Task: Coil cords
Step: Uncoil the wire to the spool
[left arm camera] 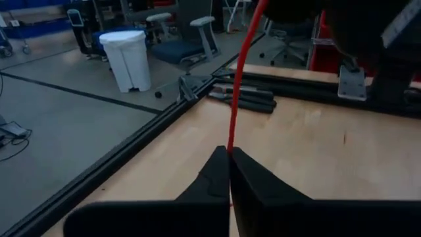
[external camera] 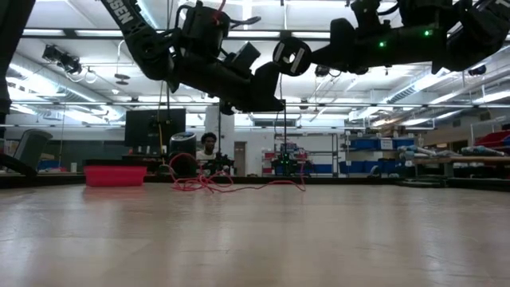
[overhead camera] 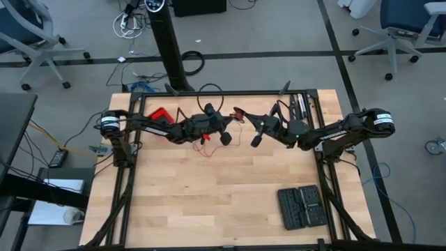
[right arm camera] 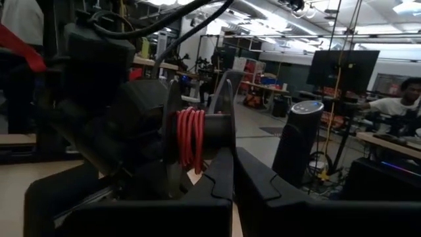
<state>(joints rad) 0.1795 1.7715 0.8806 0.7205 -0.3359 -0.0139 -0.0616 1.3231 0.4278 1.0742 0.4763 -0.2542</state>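
Note:
The cord is a thin red wire. Part of it lies in a loose tangle (external camera: 209, 183) on the table's far middle (overhead camera: 205, 143). One strand (left arm camera: 238, 79) rises from my left gripper (left arm camera: 230, 157), which is shut on it and points almost level toward the table's right (overhead camera: 226, 137). Several turns of the wire (right arm camera: 189, 138) are wound around a dark part just beyond my right gripper (right arm camera: 233, 168). The right gripper is shut and faces the left one (overhead camera: 256, 138); both hang above the table. My left gripper pinches a single strand of the red wire (left arm camera: 231, 146) between its two fingertips. The fingers come almost level from the table's left. The strand runs up from them in a nearly straight line toward the right arm. My right gripper: I cannot tell whether it touches the wound turns.
A red box (overhead camera: 162, 113) sits at the far left of the table. A black case (overhead camera: 301, 206) lies near the right front, and dark tools (overhead camera: 300, 104) lie at the far right edge. A person (right arm camera: 401, 105) sits at a desk beyond the table.

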